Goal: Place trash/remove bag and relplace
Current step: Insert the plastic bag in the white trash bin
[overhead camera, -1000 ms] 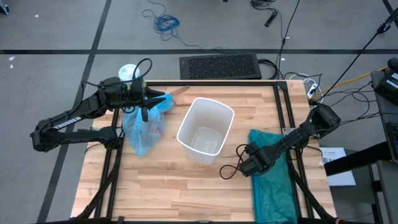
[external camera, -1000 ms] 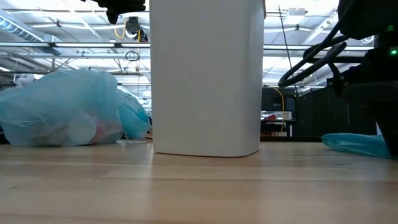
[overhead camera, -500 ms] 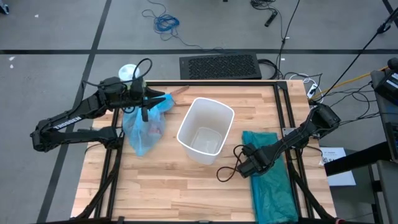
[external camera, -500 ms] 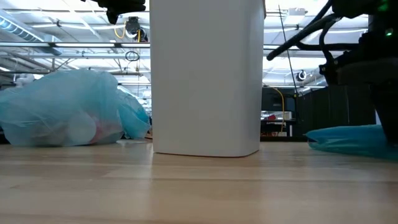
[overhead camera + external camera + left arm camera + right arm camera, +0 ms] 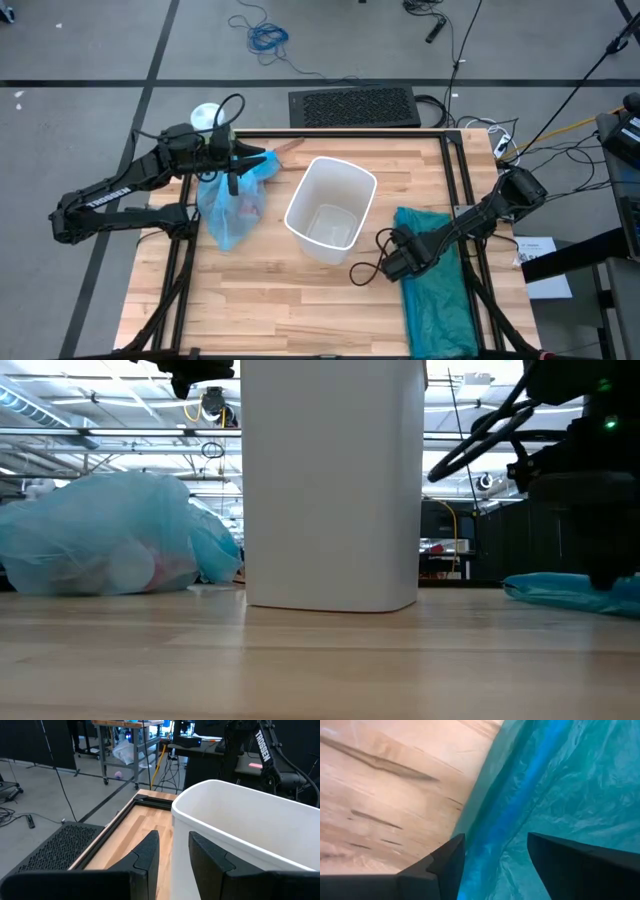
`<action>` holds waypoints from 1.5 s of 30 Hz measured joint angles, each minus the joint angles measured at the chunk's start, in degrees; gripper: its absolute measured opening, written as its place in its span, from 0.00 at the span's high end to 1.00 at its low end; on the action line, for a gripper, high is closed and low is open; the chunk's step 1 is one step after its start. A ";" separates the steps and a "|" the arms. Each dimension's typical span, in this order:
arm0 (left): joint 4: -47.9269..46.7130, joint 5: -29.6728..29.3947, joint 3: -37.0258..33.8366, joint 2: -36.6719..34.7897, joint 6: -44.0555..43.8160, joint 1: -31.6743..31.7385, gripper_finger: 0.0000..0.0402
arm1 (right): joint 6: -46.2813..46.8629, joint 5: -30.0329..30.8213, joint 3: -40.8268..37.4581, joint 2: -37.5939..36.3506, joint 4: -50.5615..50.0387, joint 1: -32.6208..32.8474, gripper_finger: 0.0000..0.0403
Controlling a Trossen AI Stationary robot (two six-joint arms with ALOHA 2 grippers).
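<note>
Left tool [image 5: 243,160]: at the surface's far left edge, fingers [image 5: 146,851] slightly apart; whether they pinch the bag's top I cannot tell.
Bag: thin translucent sky-blue plastic liner [image 5: 230,205] lying on the wooden surface [image 5: 280,290] left of the bin, trash [image 5: 130,568] showing through it.
Bin: white plastic wastebasket [image 5: 330,208] upright mid-surface.
Right tool [image 5: 392,266]: fingers [image 5: 445,862] apart, poised over the left edge of the flat teal-green plastic bag [image 5: 437,290].
</note>
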 joint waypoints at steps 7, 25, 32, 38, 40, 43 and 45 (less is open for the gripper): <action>-0.03 0.00 0.00 0.00 0.02 0.01 0.74 | -0.28 0.76 0.00 0.00 0.06 -1.06 0.49; -1.30 0.02 0.00 0.00 0.17 0.01 0.74 | -0.91 1.27 -5.68 0.05 6.38 -2.13 0.73; -1.29 0.02 0.00 0.00 0.15 0.01 0.74 | -5.37 0.94 -4.50 0.04 5.59 -2.27 0.97; -0.73 0.02 0.00 0.00 -0.13 0.01 0.74 | -9.24 0.15 2.91 -0.05 -0.56 -2.27 1.00; -0.70 0.02 0.00 0.00 -0.13 0.00 0.74 | -10.05 0.55 6.55 -0.08 -5.03 -2.27 1.00; -0.68 0.13 0.00 0.00 -0.13 0.00 0.74 | -11.34 1.90 12.63 -0.11 -11.50 -1.98 1.00; -0.68 0.28 0.00 0.00 -0.14 0.02 0.74 | -11.96 3.20 16.92 -0.11 -16.46 -1.91 1.00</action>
